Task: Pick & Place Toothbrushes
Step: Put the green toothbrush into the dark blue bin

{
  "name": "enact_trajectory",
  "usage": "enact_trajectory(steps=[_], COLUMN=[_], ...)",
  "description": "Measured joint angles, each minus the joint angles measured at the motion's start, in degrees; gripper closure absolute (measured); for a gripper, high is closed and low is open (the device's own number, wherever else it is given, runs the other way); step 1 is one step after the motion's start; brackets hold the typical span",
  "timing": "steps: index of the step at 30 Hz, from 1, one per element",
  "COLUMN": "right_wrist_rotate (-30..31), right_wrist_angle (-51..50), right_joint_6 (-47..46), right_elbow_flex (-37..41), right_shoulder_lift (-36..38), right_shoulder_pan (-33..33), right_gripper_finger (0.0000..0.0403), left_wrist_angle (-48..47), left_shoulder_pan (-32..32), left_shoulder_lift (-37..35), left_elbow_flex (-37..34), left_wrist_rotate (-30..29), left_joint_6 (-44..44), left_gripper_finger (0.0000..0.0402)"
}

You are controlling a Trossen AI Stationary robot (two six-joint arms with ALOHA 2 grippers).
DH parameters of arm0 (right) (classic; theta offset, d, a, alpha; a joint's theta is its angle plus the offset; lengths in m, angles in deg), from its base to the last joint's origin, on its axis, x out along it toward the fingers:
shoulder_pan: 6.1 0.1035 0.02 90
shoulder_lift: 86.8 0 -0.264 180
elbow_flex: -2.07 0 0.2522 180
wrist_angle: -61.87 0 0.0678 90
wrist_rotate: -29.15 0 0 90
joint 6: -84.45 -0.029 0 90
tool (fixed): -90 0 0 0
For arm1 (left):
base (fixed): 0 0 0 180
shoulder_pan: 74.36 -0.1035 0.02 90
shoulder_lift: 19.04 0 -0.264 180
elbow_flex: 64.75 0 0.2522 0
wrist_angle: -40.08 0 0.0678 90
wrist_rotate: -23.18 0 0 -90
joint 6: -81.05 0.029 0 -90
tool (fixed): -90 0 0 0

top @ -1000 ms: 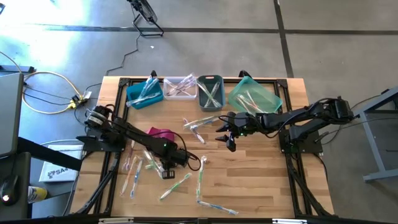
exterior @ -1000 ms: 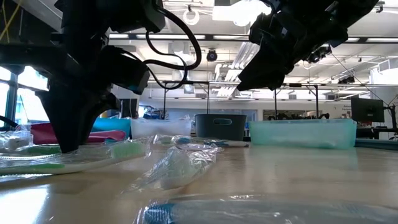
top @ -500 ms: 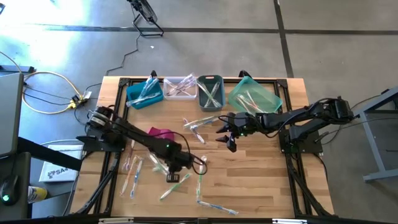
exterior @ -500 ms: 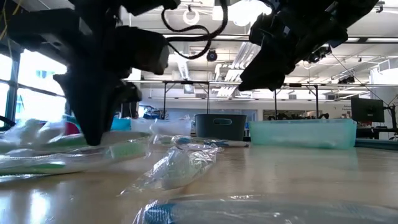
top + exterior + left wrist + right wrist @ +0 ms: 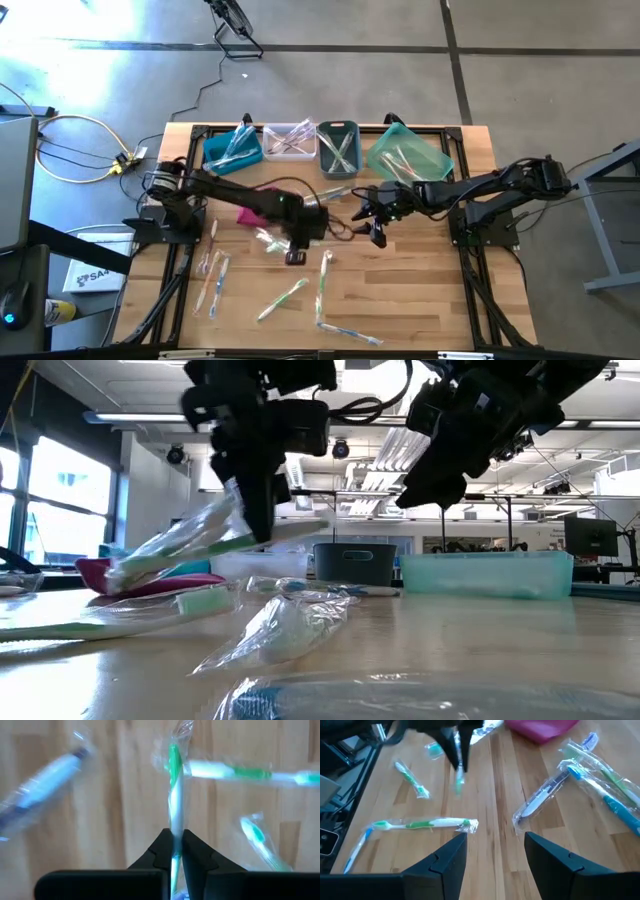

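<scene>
My left gripper (image 5: pixel 294 254) is above the middle of the table, shut on a green-and-white toothbrush in a clear wrapper (image 5: pixel 175 545), which shows in the left wrist view too (image 5: pixel 173 780). My right gripper (image 5: pixel 377 234) hovers open just to its right, holding nothing; its own view (image 5: pixel 495 851) looks down on the wood. More wrapped toothbrushes lie flat on the table: near the front (image 5: pixel 283 298) (image 5: pixel 323 285) (image 5: pixel 350 332), by the left side (image 5: pixel 212 275), and behind the middle (image 5: pixel 320 197). My left gripper pinches the wrapped toothbrush between its two fingertips (image 5: pixel 162 842), on the handle (image 5: pixel 173 817). The fingers come from above, pointing down. The toothbrush is lifted clear of the table and tilted, its longer end (image 5: pixel 125 568) sloping down toward the table's left.
Along the far edge stand a blue bin (image 5: pixel 232 150), a clear bin (image 5: pixel 289 140), a grey bin (image 5: pixel 338 147) and a teal bin (image 5: pixel 408 155), each with toothbrushes inside. A magenta pouch (image 5: pixel 262 212) lies left of centre. Bare wood spreads over the right half (image 5: pixel 420 290).
My left gripper has risen from the table's near-left part and swung toward the middle and the far edge, carrying the wrapped toothbrush with it. That toothbrush, lying on the table a second ago, now hangs tilted and clear of the wood.
</scene>
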Motion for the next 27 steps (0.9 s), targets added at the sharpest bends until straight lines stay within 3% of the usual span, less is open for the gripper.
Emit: enact_trajectory(steps=[7,16,27], right_wrist_rotate=[0.0,-0.2,-0.9], right_wrist_angle=[-0.8,-1.2,-0.8], right_joint_6=[0.0,-1.8,-1.3], right_elbow_flex=[0.0,0.0,0.0], right_shoulder_lift=[0.4,0.5,0.4], right_shoulder_pan=[0.0,0.0,0.0], right_gripper_finger=[0.0211,0.0211,0.0211], left_wrist_angle=[1.4,6.0,5.3], left_shoulder_pan=[-4.0,-1.4,8.1], left_shoulder_lift=[-0.1,-1.5,-6.2], left_elbow_flex=[0.9,1.1,-4.2], left_wrist_rotate=[0.1,0.7,-11.7], left_joint_6=[-0.5,-5.8,-17.0], left_gripper_finger=[0.0385,0.0385,0.0385])
